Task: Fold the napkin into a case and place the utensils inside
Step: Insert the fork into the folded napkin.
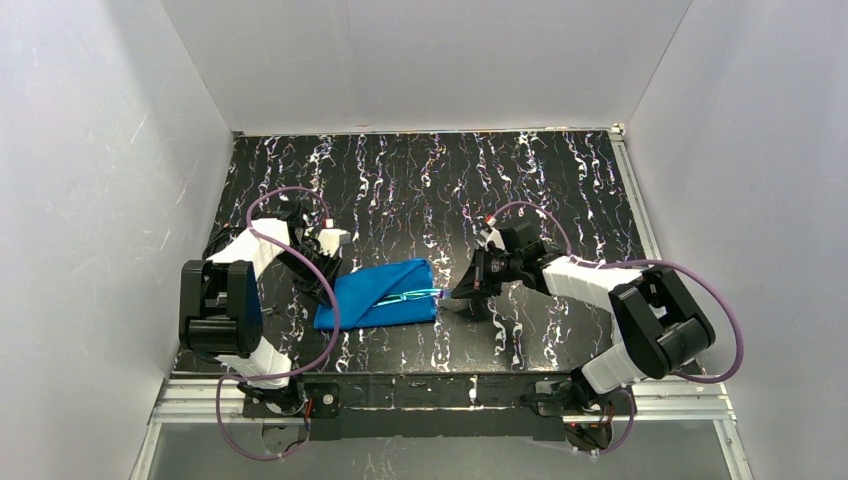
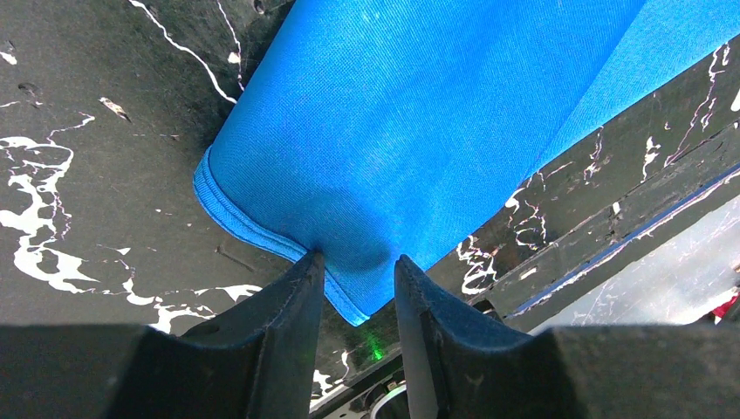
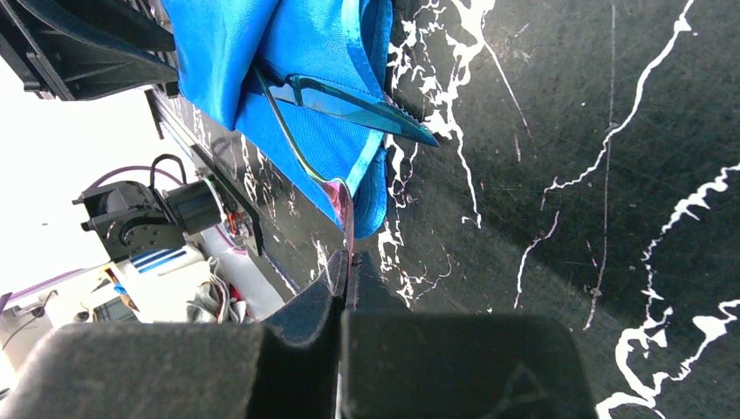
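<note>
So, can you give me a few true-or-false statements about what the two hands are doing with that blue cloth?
1. The right hand is shut on a thin utensil. True.
2. The blue cloth lies spread out as one flat square. False: it is folded into a layered pouch.
3. The left hand has its fingers either side of a corner of the cloth. True.
4. All the cutlery lies on the bare table, away from the cloth. False: a knife and the held utensil stick out of the pouch's open end.
</note>
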